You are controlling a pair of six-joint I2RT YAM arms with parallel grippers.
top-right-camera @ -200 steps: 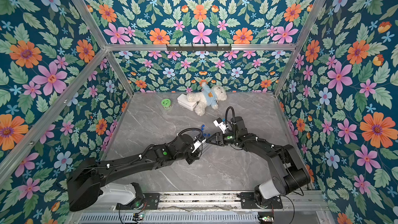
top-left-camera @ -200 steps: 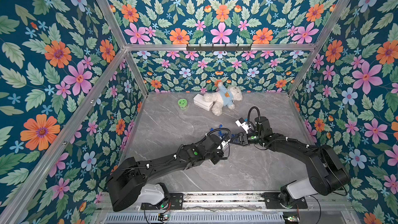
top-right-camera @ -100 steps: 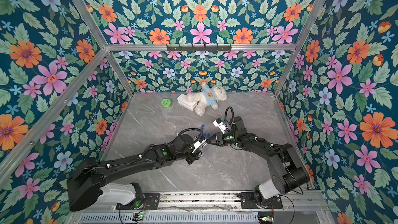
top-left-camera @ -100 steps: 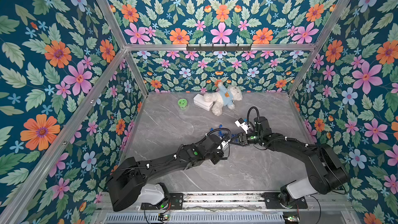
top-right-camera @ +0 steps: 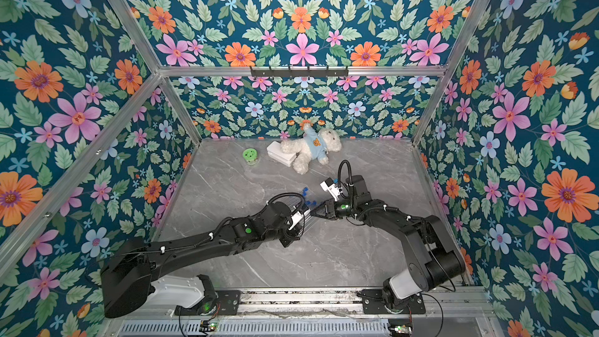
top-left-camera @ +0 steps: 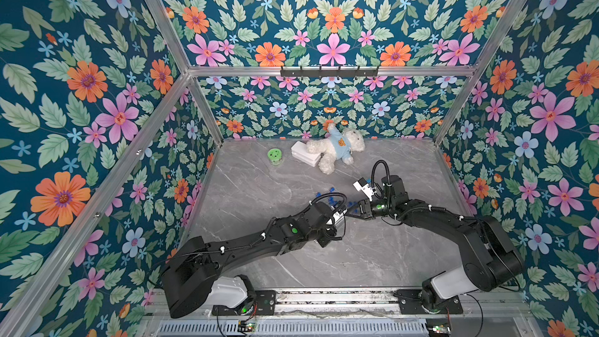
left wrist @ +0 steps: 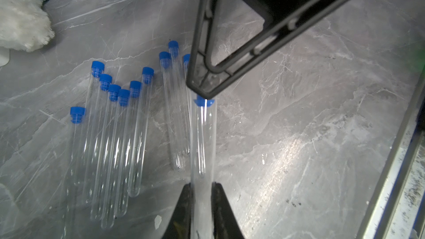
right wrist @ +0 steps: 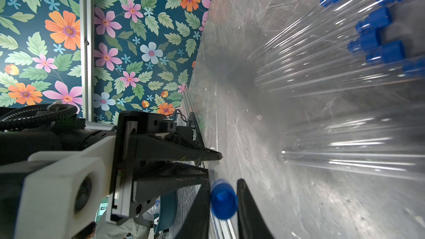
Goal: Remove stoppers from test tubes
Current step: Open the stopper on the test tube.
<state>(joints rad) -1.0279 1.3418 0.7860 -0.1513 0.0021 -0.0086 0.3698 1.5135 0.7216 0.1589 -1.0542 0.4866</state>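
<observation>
In the left wrist view my left gripper (left wrist: 203, 186) is shut on a clear test tube (left wrist: 202, 139), held above the table. A blue stopper (left wrist: 203, 102) sits in the tube's far end. My right gripper (right wrist: 223, 187) is closing on that stopper (right wrist: 223, 200), with a finger on each side. In both top views the left gripper (top-left-camera: 343, 214) and right gripper (top-left-camera: 352, 211) meet tip to tip over the middle of the marble table. Several more stoppered test tubes (left wrist: 135, 134) lie side by side on the table beside them.
At the back of the table (top-left-camera: 259, 196) lie a white teddy bear (top-left-camera: 337, 149), a white box (top-left-camera: 304, 154) and a round green lid (top-left-camera: 275, 155). A metal rail (left wrist: 400, 180) runs along the table's front edge. Floral walls enclose three sides.
The right gripper's fingers have been closing onto the stopper of the held tube. Both arms have stayed almost where they were.
</observation>
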